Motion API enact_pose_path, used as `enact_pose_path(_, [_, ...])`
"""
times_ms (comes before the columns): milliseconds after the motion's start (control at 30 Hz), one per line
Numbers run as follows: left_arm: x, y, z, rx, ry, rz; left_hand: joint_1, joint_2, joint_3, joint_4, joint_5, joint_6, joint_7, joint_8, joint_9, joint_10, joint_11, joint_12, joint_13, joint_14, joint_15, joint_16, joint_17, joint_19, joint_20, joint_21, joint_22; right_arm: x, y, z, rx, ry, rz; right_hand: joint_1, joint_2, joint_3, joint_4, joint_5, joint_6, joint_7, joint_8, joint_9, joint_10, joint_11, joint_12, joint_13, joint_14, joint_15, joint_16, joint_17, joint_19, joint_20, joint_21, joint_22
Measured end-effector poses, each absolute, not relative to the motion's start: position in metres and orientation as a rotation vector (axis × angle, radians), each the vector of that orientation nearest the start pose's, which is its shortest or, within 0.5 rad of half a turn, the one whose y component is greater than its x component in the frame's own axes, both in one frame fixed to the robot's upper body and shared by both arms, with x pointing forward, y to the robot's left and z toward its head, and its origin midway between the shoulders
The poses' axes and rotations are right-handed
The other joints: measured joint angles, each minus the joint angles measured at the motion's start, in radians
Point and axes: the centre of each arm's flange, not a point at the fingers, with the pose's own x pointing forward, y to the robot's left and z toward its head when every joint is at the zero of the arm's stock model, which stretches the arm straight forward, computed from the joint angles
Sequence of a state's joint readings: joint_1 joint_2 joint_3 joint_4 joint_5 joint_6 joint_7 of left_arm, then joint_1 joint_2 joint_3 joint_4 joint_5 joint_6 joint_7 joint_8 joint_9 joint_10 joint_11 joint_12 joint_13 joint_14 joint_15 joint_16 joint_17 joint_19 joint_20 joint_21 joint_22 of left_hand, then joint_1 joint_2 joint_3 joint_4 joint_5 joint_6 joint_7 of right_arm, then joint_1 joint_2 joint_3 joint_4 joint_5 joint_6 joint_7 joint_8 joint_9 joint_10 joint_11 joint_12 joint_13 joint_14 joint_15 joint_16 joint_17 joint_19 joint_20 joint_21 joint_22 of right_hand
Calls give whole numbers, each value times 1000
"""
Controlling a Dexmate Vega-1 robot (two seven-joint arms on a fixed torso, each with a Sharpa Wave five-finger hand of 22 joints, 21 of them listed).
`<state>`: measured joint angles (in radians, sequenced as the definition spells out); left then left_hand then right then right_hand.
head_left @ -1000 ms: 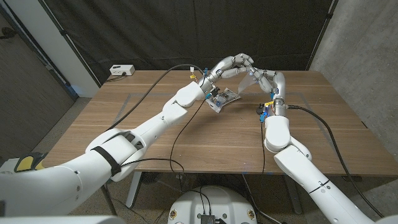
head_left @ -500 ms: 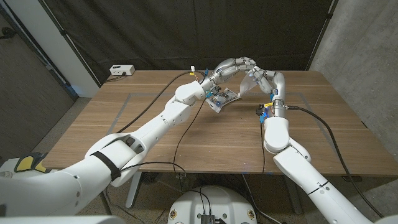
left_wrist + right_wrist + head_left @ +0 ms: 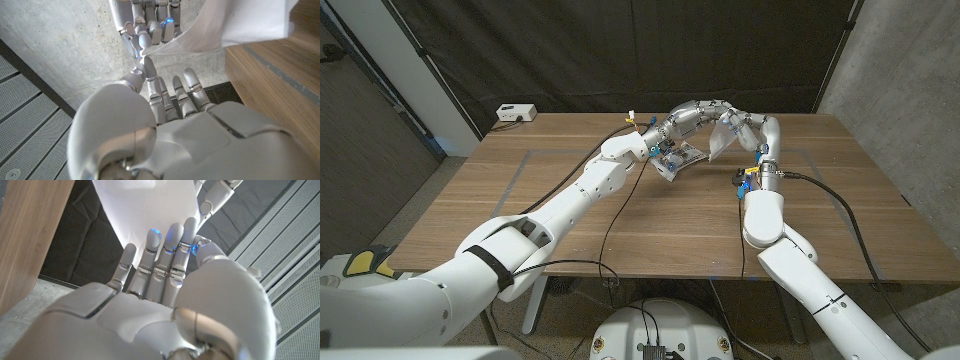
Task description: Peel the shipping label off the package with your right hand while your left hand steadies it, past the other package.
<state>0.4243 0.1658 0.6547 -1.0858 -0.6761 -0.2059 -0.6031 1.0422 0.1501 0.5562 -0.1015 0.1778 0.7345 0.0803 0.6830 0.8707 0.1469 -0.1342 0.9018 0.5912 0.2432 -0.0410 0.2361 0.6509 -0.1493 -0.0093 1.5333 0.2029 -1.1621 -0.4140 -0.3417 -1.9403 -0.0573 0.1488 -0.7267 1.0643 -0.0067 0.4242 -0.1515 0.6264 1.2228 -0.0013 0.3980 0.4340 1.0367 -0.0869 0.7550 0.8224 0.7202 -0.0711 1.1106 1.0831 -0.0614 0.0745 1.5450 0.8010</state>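
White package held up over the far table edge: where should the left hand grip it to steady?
Judging from the wrist views, the package hangs as a limp sheet with the right hand behind it. The left hand should probably pinch the free corner nearest its fingertips, coming from its own side, opposite the right hand.

White and silver over brown wood, against black.

I see my left hand [image 3: 692, 115] and right hand [image 3: 748, 127] in silver-grey, blue lights glowing at the right hand's fingertips [image 3: 152, 233]. The package [image 3: 717, 139] between them is pale, translucent white; the other package [image 3: 678, 160], just left of it, is clear with dark print. The table [image 3: 560, 210] is mid-brown woodgrain with faint grey taped lines. A white box [image 3: 516, 113] sits far left of the package, before a black curtain [image 3: 620, 50].
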Motion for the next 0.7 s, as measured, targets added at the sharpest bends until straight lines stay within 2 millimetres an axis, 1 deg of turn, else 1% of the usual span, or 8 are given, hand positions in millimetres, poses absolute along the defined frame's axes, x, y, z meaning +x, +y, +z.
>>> enact_pose_path(67, [630, 10, 91, 76, -660, -1074, 0, 0, 0, 0, 0, 0, 0, 0, 0, 0, 0, 0, 0, 0, 0, 0, 0, 0, 0, 0, 4, 499, -211, -1, -128, -954, -319, 0, 0, 2, 1, 4, 0, 0, 3, 4, 0, 0, 0, -1, 0, 0, 0, 0, 0, 0, 0, 0])
enact_pose_path(100, [630, 11, 91, 74, -661, -1073, -3, 3, 0, 0, 0, 0, 0, 0, 0, 0, 0, 0, 0, 0, 0, 0, 0, 0, 0, 4, 5, 499, -210, -1, -128, -959, -320, -3, -2, 7, 1, 4, 0, 0, 6, 5, 0, 0, 0, 0, 0, 0, 0, 1, 0, 0, 0, 0])
enact_pose_path(233, [631, 12, 93, 58, -662, -1062, -4, 4, 0, 0, 0, 0, 0, 0, 0, 0, 0, 0, 2, 0, 0, 0, 0, 0, 0, 7, 5, 498, -211, -1, -126, -966, -324, -3, -2, 7, 1, 11, -1, 1, 6, 10, 0, 0, 0, 0, 0, 0, 5, 1, 0, 0, 0, 0])
enact_pose_path(300, [633, 14, 95, 42, -657, -1048, -4, 4, 0, 0, 0, 0, 0, 0, 0, 0, 0, 0, 5, 0, 0, 0, 0, 0, 0, 7, 5, 499, -211, -2, -125, -967, -327, -8, -8, 7, 1, 19, -1, 1, 7, 14, 0, 0, 0, -3, 0, 0, 5, 0, 0, 0, 0, 0])
enact_pose_path(333, [633, 14, 95, 41, -657, -1048, -4, 4, 0, 0, 0, 0, 0, 0, 0, 0, 0, 0, 5, 0, 0, 0, 0, 0, 0, 7, 5, 499, -211, -2, -125, -967, -327, -8, -8, 7, 1, 19, -1, 1, 12, 14, 0, 0, 0, -3, 0, 0, 5, 0, 0, 0, 0, 0])
enact_pose_path(500, [635, 16, 97, 14, -651, -1031, -5, 5, 0, 0, 0, -4, -4, 0, 0, -2, -2, 0, 5, 0, 0, 0, 0, 0, 0, 7, 9, 500, -213, -3, -123, -968, -332, -10, -10, 15, 1, 28, -1, 1, 18, 23, -3, -3, 0, -2, 0, 0, 11, -3, 0, 0, 0, 0])
enact_pose_path(567, [636, 17, 98, 4, -651, -1025, -6, 5, 0, 0, 0, -4, -4, 0, 0, -2, -2, 0, 5, 0, 0, 0, 0, -6, -6, 7, 9, 500, -213, -3, -123, -970, -332, -11, -10, 15, 1, 31, -1, 1, 18, 28, -4, -4, 0, -6, 0, 0, 11, -5, 0, 0, 0, -2])
enact_pose_path(700, [637, 20, 99, -9, -653, -1013, -6, 4, 1, 0, 0, -4, -4, 0, 0, -2, -2, 0, 5, 0, 0, 0, 0, -6, -6, 7, 9, 501, -214, -3, -119, -973, -339, -11, -10, 15, 1, 33, -1, 1, 18, 31, -4, -4, 0, -5, 0, 0, 11, -5, 0, 0, 0, -5])
